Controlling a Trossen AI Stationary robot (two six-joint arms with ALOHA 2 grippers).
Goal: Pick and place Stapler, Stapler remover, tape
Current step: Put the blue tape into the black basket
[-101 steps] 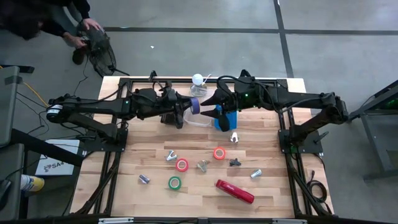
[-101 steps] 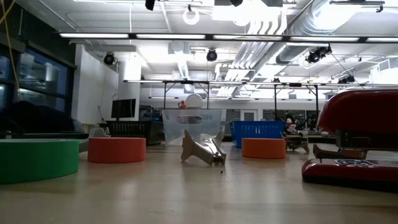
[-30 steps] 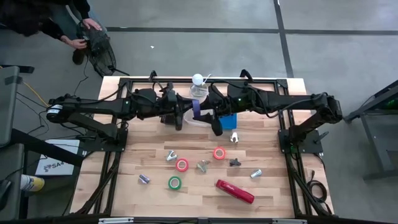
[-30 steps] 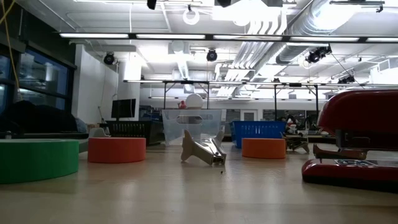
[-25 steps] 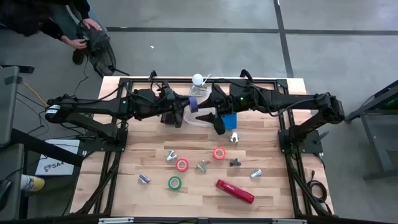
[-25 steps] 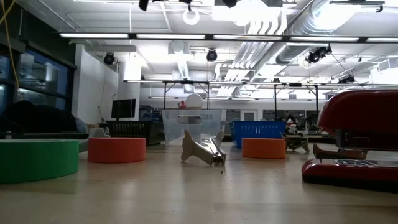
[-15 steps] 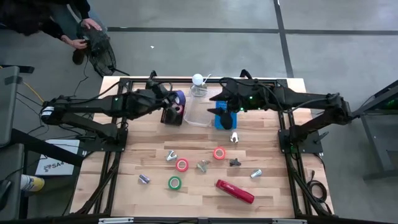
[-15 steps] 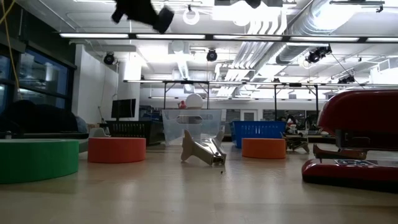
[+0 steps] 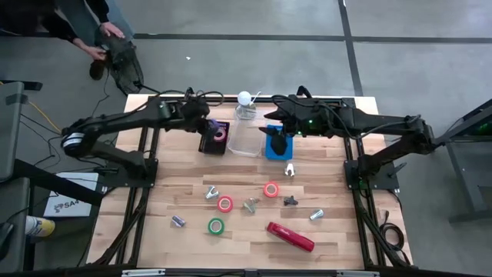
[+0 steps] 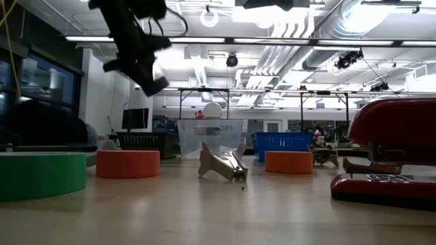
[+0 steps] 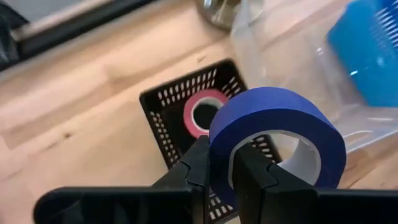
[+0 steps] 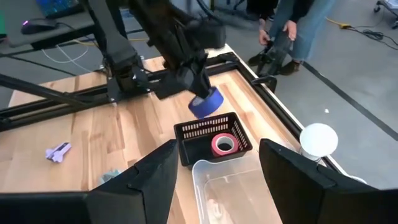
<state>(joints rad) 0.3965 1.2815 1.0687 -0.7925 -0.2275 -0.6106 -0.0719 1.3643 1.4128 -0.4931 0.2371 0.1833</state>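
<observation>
Here the left gripper [image 11: 217,165], fingers clamped on the purple tape roll [image 11: 277,140], hangs over the black basket [image 9: 213,138]; right gripper [image 9: 278,141] fingers spread; the stapler [image 9: 290,237] lies diagonally at lower right

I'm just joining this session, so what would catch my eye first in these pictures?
The left gripper, shut on a purple tape roll, hangs above a black basket with a pink roll inside, at the table's back left. Nearer the front lie a long red stapler and more rolls. The right gripper is open near a clear tub.
</observation>
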